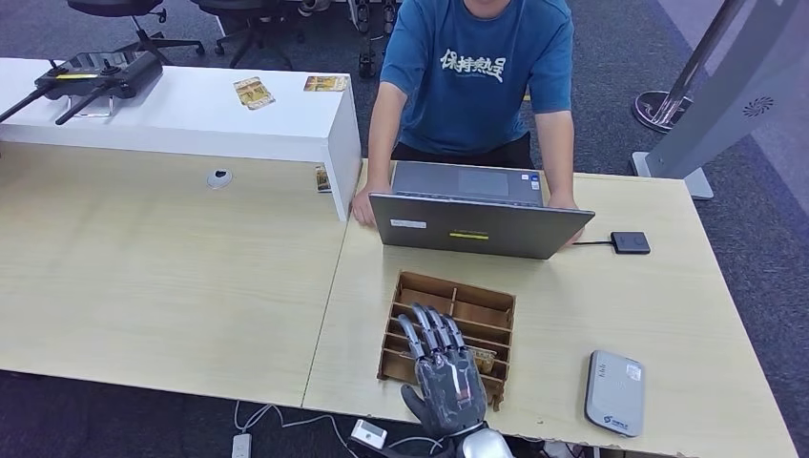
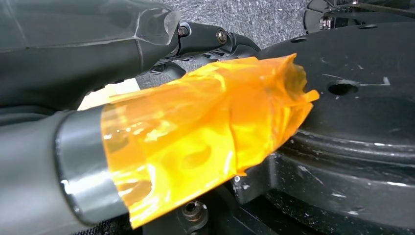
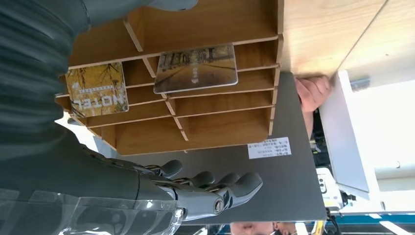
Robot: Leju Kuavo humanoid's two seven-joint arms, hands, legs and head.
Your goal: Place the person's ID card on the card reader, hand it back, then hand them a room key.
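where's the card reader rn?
Head view: the grey card reader lies flat on the table near its front right corner, right of the wooden card rack and the right hand, with a gap of bare tabletop between.

A brown wooden organizer (image 1: 449, 320) holds yellow-brown printed cards (image 3: 195, 68), beside a grey card reader (image 1: 614, 392), a grey laptop (image 1: 474, 224), a pale wood table (image 1: 153, 277) and a person's blue white-lettered shirt (image 1: 475, 72).
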